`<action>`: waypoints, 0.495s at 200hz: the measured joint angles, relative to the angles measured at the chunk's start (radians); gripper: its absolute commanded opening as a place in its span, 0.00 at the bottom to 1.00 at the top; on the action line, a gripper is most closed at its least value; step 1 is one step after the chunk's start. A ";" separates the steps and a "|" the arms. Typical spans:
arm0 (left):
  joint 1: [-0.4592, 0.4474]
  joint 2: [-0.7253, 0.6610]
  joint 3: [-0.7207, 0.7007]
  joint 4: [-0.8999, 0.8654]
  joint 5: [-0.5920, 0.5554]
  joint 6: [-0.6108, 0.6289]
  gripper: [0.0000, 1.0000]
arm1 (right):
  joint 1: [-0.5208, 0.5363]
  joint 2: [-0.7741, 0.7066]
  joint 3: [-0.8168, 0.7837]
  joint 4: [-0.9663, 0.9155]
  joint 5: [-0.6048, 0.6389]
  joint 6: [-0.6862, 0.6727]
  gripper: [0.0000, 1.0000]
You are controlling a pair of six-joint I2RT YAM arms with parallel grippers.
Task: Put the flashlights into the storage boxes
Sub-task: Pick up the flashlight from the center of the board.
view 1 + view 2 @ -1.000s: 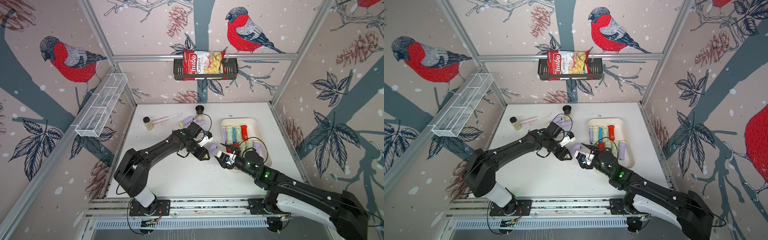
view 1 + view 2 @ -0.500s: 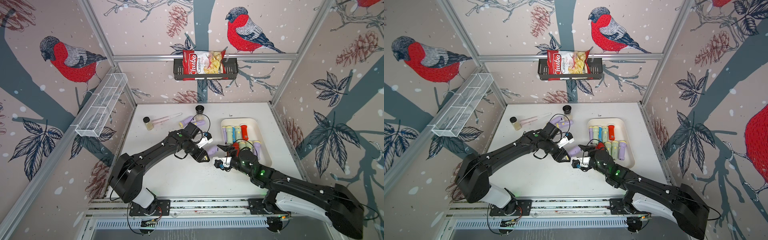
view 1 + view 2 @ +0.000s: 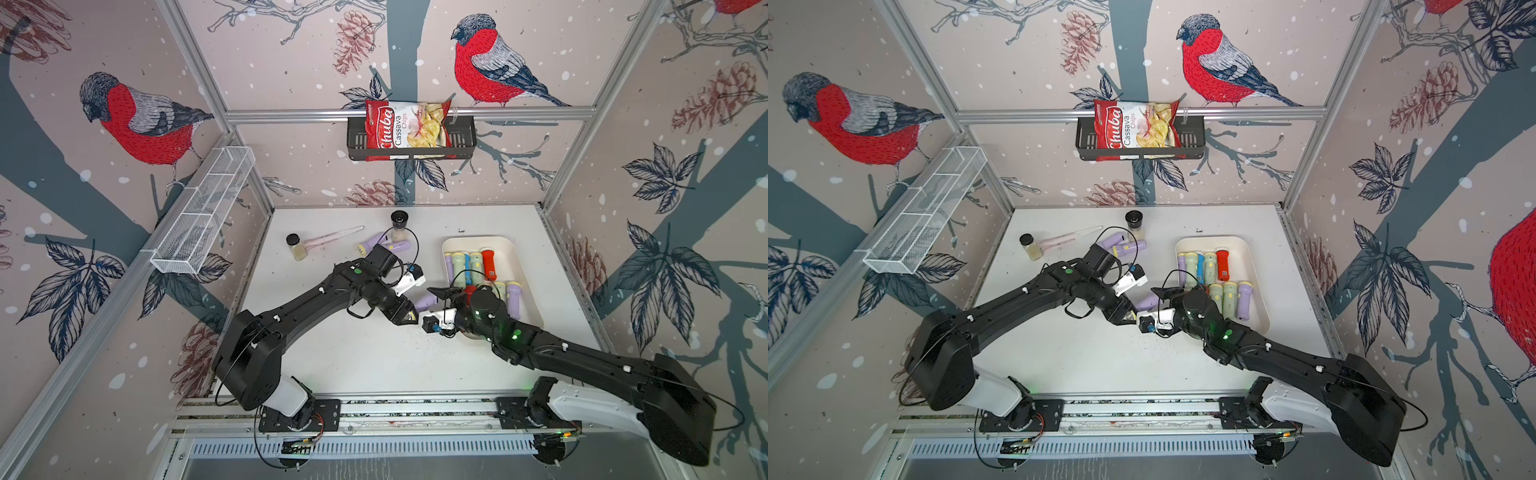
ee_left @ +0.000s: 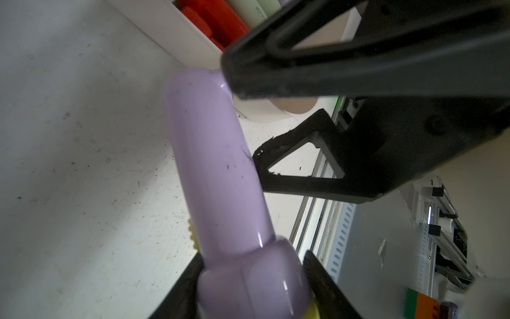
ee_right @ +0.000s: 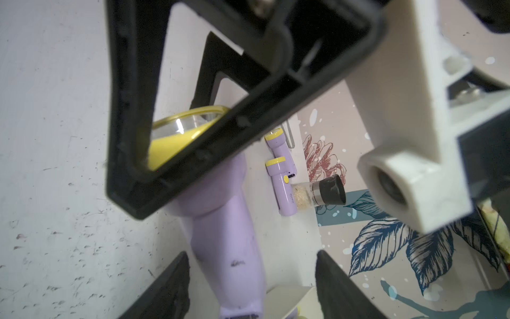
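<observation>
My left gripper [image 3: 409,316] [image 3: 1128,316] [image 4: 251,276] is shut on the yellow-rimmed head of a lilac flashlight [image 3: 426,302] [image 3: 1147,302] [image 4: 220,179] [image 5: 229,248], held well above the table beside the cream storage box [image 3: 515,249] [image 3: 1246,249]. My right gripper [image 3: 436,300] [image 5: 252,276] is open and straddles the flashlight's tail, with a gap on each side. Several flashlights [image 3: 473,266] lie in the box: lilac, pale green, blue, red. Two lilac flashlights [image 3: 374,245] [image 5: 281,190] lie on the table at the back.
Two small black-lidded jars [image 3: 296,246] [image 3: 399,224] and a pink flat tool [image 3: 332,237] sit at the back left. A white mesh basket [image 3: 203,216] hangs on the left wall. A black shelf [image 3: 465,133] holds a chips bag on the back wall.
The right gripper has swung left from the box's edge to the flashlight's tail. The left gripper has carried the flashlight slightly toward the front and toward the right arm.
</observation>
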 measured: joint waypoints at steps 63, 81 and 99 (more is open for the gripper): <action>0.003 -0.009 0.000 0.001 0.020 0.000 0.31 | -0.001 0.048 0.029 -0.024 -0.025 -0.017 0.63; 0.005 -0.015 0.000 0.002 0.022 0.000 0.31 | 0.000 0.061 0.037 -0.030 -0.022 -0.022 0.58; 0.005 -0.020 -0.003 0.007 0.026 -0.001 0.32 | 0.002 0.069 0.042 -0.032 -0.001 -0.041 0.52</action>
